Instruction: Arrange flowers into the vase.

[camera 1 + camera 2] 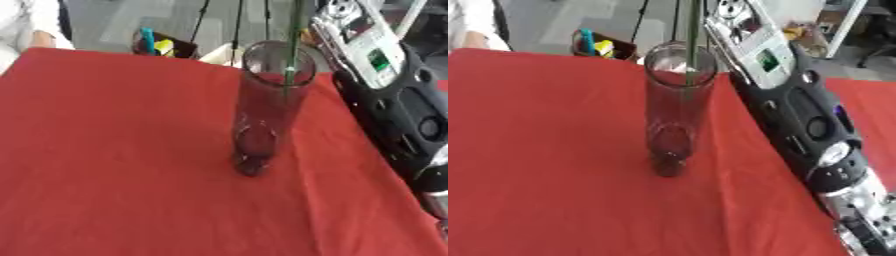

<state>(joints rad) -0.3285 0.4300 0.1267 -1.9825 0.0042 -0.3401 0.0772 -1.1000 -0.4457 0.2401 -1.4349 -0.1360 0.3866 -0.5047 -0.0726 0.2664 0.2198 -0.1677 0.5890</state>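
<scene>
Two views, left eye first: one moment, red-covered counter (114, 165) filling most of the frame.
Vase: a tall clear glass vase (267, 110) stands upright near the centre of the frame, its open rim toward the top.
Stem: a thin green flower stem (292, 45) comes down from the top edge and passes into the rim on its right side; the bloom is out of frame.
Right arm: black and silver, the right arm (394, 100) runs along the right edge up toward the stem.
Right hand: only its silver top (337, 12) shows by the stem at the upper edge; whether the fingers are apart or closed on the stem cannot be told.
Left hand: not visible.
Far edge: a dark bin of coloured items (162, 45) lies beyond the counter, upper left.
Right eye view: same layout, the vase at the centre and the arm crossing from lower right to the top.
Handling, as a judgement: the stem looks light and bendable, best held high, well above the rim; the glass looks fragile, narrow and easy to tip, so the stem should go down without pushing sideways on the rim.
</scene>
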